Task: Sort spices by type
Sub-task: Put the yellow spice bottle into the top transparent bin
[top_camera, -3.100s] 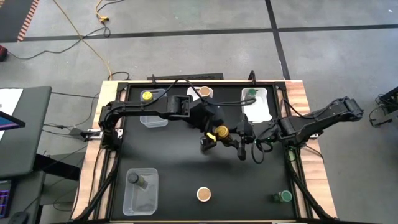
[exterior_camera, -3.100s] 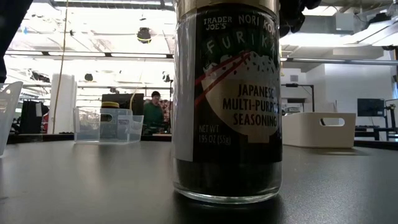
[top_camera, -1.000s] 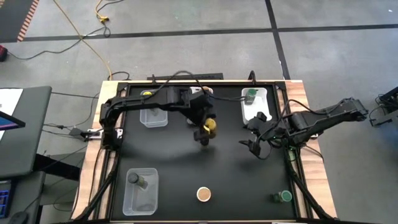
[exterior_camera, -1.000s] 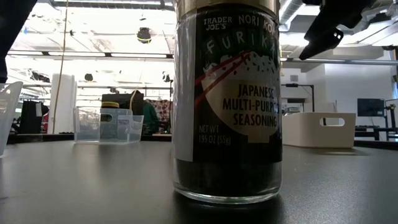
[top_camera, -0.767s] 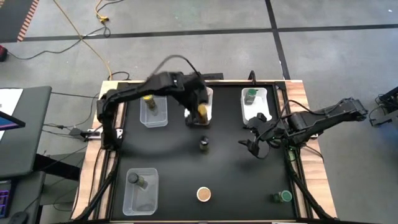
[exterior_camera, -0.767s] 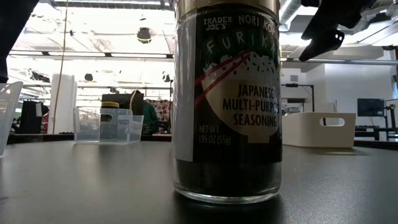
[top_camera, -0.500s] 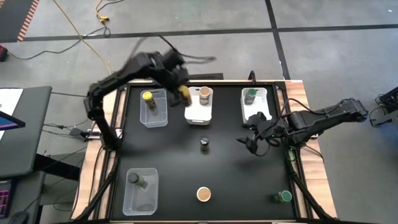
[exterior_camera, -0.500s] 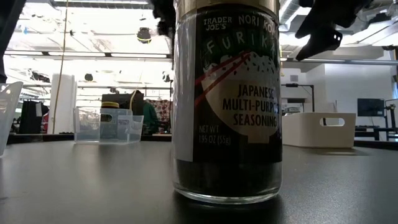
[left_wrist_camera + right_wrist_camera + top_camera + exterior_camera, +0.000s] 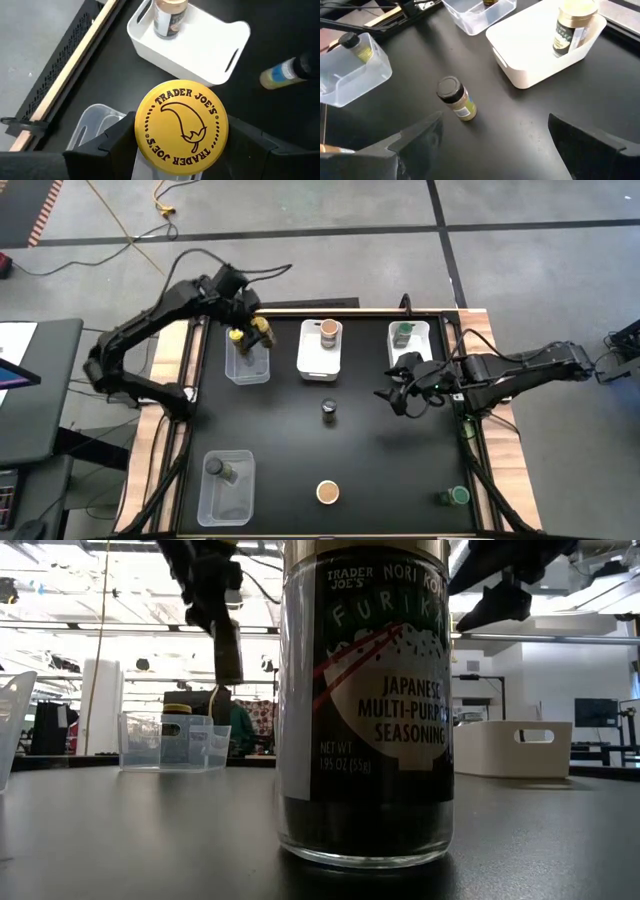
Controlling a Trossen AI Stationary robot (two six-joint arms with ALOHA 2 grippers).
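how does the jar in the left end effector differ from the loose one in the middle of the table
The yellow-lidded jar is gripped by the left end effector above a clear bin; the dark-lidded jar stands free on the table. The held lid is yellow with a printed logo; the other's is plain dark grey. Both are small round spice jars.

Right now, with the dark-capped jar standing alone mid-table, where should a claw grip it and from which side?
Grip the dark-capped jar around its round body just under the cap, coming straight down from above. It stands upright on bare table, apart from the bins, so both sides are free for the fingers. The right claw is open and looks nearest; the left claw is busy holding a yellow-lidded jar.
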